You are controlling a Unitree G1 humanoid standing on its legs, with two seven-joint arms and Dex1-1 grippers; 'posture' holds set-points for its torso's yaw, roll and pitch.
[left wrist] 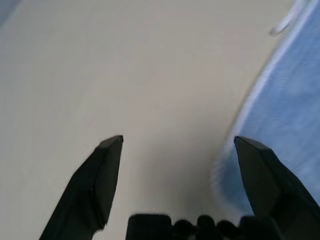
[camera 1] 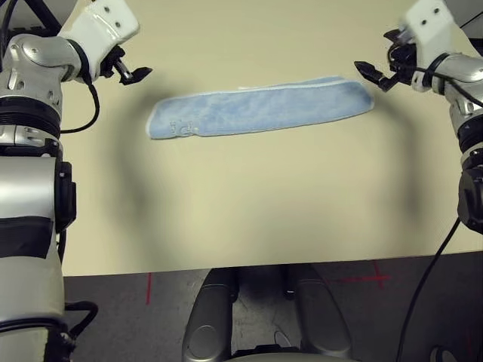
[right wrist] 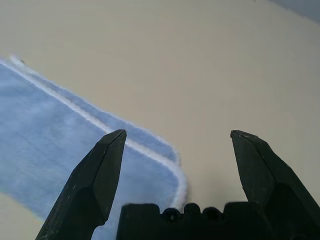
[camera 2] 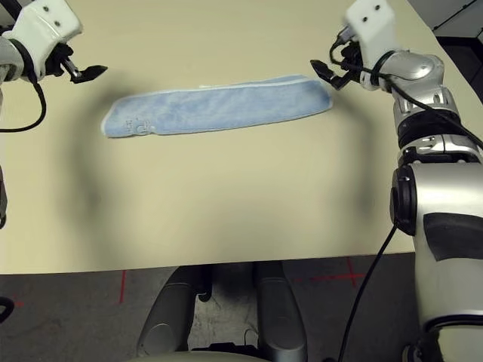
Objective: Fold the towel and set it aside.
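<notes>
Nearest the robot, below the table's front edge, is a dark grey floor (camera 1: 113, 320). It carries a short red line (camera 1: 149, 289) on the left and a red cross (camera 1: 380, 277) on the right. A thin black cable (camera 1: 426, 279) hangs down in front of the table edge on the right.

Next comes the pale yellow tabletop (camera 1: 264, 204), smooth and matte. The robot's silver left forearm (camera 1: 29, 188) reaches forward along one side and its right forearm (camera 2: 445, 241) along the other, both with black bands. Two soft, blurry shadows fall on the surface, one toward each side.

Farther in, between the two grippers, the light-blue terry towel (camera 1: 256, 109) lies flat on the table, folded into a long, narrow strip running from left to right. It slants slightly, its right end farther from the robot. The left end bears small lettering close to the near edge. White stitched edging runs along the far side — toward the right end, a thin sliver of another blue layer peeks out beyond it. A small white loop (right wrist: 19, 61) sticks out from the far edge.

The left gripper (left wrist: 178, 137) is just off the towel's left end, its two black fingers spread wide, holding nothing. The right gripper (right wrist: 178, 131) is near the right end — also wide open and empty, its fingers well apart.
</notes>
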